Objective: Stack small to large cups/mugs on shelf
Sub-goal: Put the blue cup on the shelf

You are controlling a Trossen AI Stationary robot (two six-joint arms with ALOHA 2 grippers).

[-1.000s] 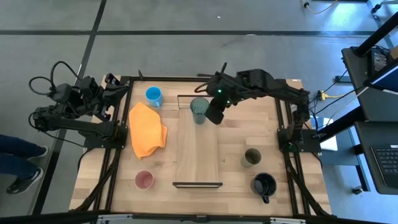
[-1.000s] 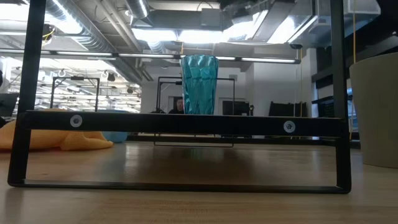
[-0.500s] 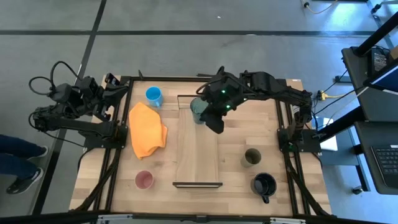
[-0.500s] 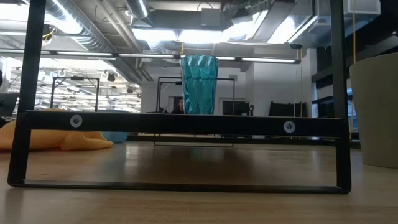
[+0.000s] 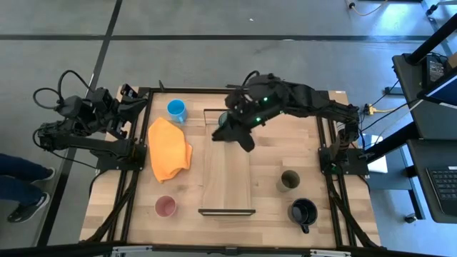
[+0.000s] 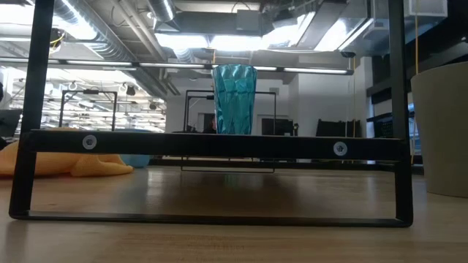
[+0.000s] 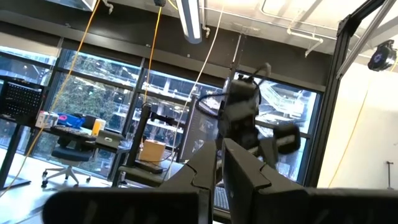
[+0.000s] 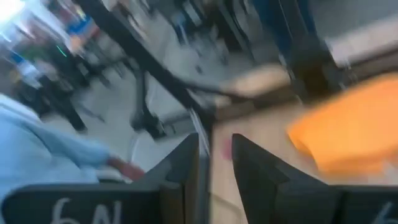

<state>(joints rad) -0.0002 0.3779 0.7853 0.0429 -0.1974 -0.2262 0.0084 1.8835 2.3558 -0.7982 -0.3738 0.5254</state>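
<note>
The teal tumbler [image 6: 234, 98] stands upright on its base at the far end of the shelf [image 5: 227, 178]. In the high view my right arm covers most of it. My right gripper [image 5: 217, 134] hangs over the shelf's far left corner, pointing toward the table's left. Its fingers [image 8: 186, 168] are empty, with a narrow gap between them. The blue mug [image 5: 176, 110] stands at the far left, the pink cup [image 5: 166, 207] near left, the olive cup [image 5: 289, 180] right, and the black mug [image 5: 303, 212] near right. My left gripper [image 7: 216, 180] is shut, parked off the table's left edge.
An orange cloth [image 5: 168, 148] lies crumpled on the table left of the shelf. The shelf's black end frame [image 6: 212, 142] crosses the low view, with the olive cup [image 6: 439, 131] beside it. A person's legs [image 5: 21, 185] show on the floor at the left.
My right gripper has swung from the right of the tumbler toward the table's left, passing over it, and has turned to point left. The tumbler has stayed upright in place on the shelf.
</note>
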